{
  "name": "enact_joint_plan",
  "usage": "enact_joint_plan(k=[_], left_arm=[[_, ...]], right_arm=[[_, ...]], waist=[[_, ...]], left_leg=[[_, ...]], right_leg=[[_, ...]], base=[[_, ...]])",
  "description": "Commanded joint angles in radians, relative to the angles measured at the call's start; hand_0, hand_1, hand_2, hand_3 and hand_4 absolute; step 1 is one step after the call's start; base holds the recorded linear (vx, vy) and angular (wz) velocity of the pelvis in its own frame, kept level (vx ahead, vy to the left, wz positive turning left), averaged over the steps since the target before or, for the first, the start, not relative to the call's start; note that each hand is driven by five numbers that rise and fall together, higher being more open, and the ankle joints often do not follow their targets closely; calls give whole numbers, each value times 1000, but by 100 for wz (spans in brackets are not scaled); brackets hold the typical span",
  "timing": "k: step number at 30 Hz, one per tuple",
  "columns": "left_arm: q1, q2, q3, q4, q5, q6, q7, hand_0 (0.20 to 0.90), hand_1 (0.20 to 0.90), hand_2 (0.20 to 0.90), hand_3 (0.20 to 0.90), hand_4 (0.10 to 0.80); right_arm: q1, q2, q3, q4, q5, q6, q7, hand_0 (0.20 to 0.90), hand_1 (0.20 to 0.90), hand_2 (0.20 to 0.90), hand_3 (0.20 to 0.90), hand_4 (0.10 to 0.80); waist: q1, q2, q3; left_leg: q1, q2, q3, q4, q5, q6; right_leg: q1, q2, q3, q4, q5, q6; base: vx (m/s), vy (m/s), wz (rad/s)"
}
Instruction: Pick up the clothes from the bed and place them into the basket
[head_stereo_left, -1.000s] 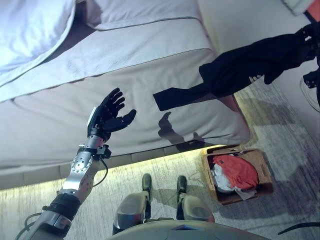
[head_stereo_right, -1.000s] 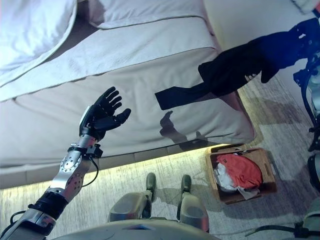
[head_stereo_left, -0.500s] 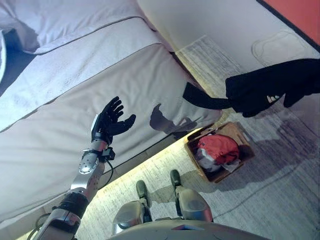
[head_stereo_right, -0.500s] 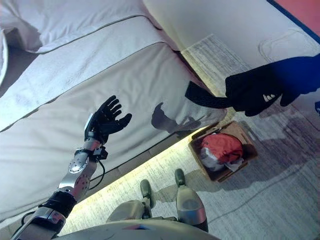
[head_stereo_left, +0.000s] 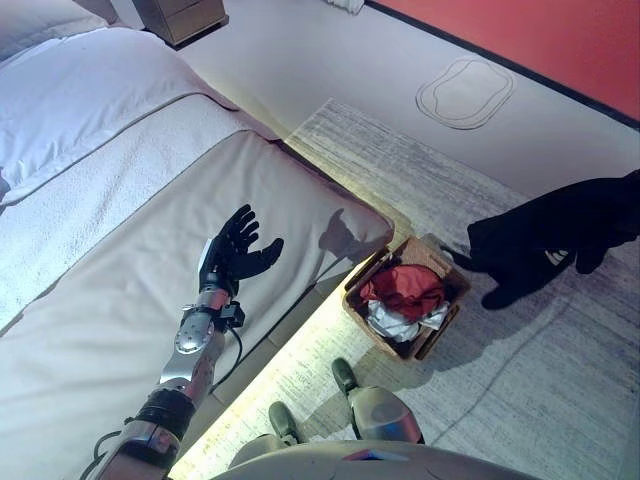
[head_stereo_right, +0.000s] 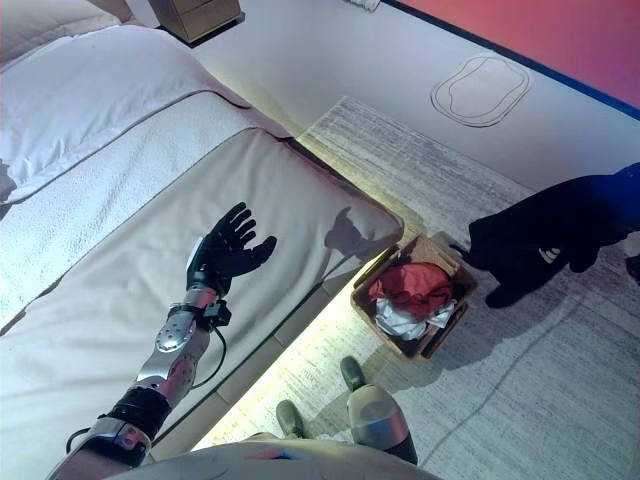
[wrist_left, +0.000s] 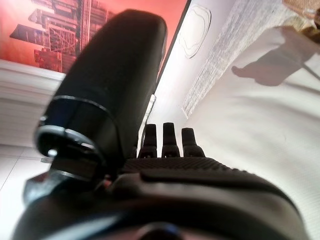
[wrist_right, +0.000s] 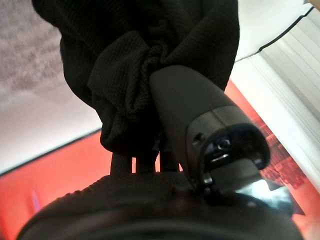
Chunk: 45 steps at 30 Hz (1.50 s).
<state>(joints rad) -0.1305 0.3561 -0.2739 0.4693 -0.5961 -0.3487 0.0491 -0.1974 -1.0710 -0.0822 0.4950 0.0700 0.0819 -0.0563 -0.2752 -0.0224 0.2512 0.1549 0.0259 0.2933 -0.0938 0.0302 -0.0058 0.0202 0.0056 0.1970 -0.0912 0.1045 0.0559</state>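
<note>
My right hand (wrist_right: 150, 200) is shut on a black garment (head_stereo_left: 560, 235), thumb pressed into the bunched cloth (wrist_right: 125, 65). In the eye views the garment hangs at the far right above the rug, to the right of the basket (head_stereo_left: 377, 327) and a little beyond it. The hand itself is hidden behind the cloth there. The brown basket stands on the floor at the bed's corner and holds red clothes (head_stereo_left: 405, 285) and white ones. My left hand (head_stereo_left: 235, 255) hovers open over the white bed (head_stereo_left: 120, 200), holding nothing.
A grey rug (head_stereo_left: 520, 400) covers the floor around the basket. A wooden nightstand (head_stereo_left: 180, 15) stands at the back beside the bed. A red wall runs along the upper right, with an oval outline (head_stereo_left: 465, 92) on the pale floor before it.
The whole view has swung round. The black garment has left the bed's corner and now hangs over the rug just past the basket. My left hand stays open over the bed.
</note>
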Motion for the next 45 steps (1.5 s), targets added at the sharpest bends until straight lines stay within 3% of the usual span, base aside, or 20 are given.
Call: enact_joint_plan(k=[1, 11, 28, 29, 30, 31, 32, 38, 45], left_arm=[[-70, 17, -28, 23, 44, -54, -20, 900, 900, 900, 900, 800], [-124, 0, -69, 51, 42, -52, -11, 900, 900, 900, 900, 800], [-116, -11, -62, 82, 39, -76, -48, 900, 900, 900, 900, 800], [-116, -9, -63, 80, 38, -75, -45, 900, 900, 900, 900, 800], [-117, -9, -63, 79, 37, -74, -44, 900, 900, 900, 900, 800], [-116, -7, -61, 80, 33, -76, -46, 900, 900, 900, 900, 800], [-115, -7, -61, 81, 31, -78, -48, 900, 900, 900, 900, 800], [-111, -8, -54, 85, 30, -75, -52, 900, 900, 900, 900, 800], [-105, -2, -52, 87, 34, -73, -56, 900, 900, 900, 900, 800]], right_arm=[[-193, 36, 54, 77, 62, -29, -29, 300, 300, 300, 200, 100], [-318, 183, 200, 313, 90, -82, -40, 300, 300, 300, 200, 100], [-352, 272, 296, 275, 24, -34, -29, 300, 300, 300, 200, 100], [-357, 279, 304, 283, 23, -24, -26, 404, 404, 404, 321, 221], [-362, 282, 307, 291, 24, -19, -23, 458, 458, 458, 384, 284], [-364, 288, 310, 301, 14, -5, -16, 839, 839, 839, 829, 729], [-365, 291, 313, 306, 10, 1, -12, 900, 900, 900, 900, 800], [-335, 316, 329, 370, -16, 55, 53, 900, 900, 900, 900, 800], [-259, 360, 296, 432, -8, 67, 20, 900, 900, 900, 900, 800]], waist=[[65, -39, -124], [105, -4, -100], [154, -1, -86], [157, -1, -85], [159, 0, -84], [163, 0, -83], [165, 0, -83], [174, -2, -84], [178, -6, -86]], left_leg=[[-6, 11, -53, 50, -123, 1], [-9, 6, -68, 62, -132, 3], [-17, -8, -130, 32, -112, 4], [-18, -8, -132, 31, -111, 3], [-18, -8, -134, 31, -110, 3], [-19, -8, -137, 29, -108, 2], [-20, -8, -139, 28, -107, 2], [-13, -6, -144, 19, -101, 1], [-5, -2, -145, 18, -98, 4]], right_leg=[[-31, -16, -31, 50, -22, 31], [-28, -30, -55, 47, -20, 29], [-20, -45, -93, 33, -19, 29], [-19, -45, -95, 33, -19, 29], [-19, -46, -97, 33, -19, 28], [-17, -47, -100, 31, -20, 28], [-16, -47, -101, 31, -20, 27], [-5, -50, -109, 24, -20, 27], [0, -48, -110, 29, -20, 29]], base=[[-28, -21, -10], [-12, -7, -1], [-12, -11, 9], [4, -21, 4], [3, -18, 4], [3, -12, 5], [5, -7, 9], [24, -3, 6], [16, -8, 2]])
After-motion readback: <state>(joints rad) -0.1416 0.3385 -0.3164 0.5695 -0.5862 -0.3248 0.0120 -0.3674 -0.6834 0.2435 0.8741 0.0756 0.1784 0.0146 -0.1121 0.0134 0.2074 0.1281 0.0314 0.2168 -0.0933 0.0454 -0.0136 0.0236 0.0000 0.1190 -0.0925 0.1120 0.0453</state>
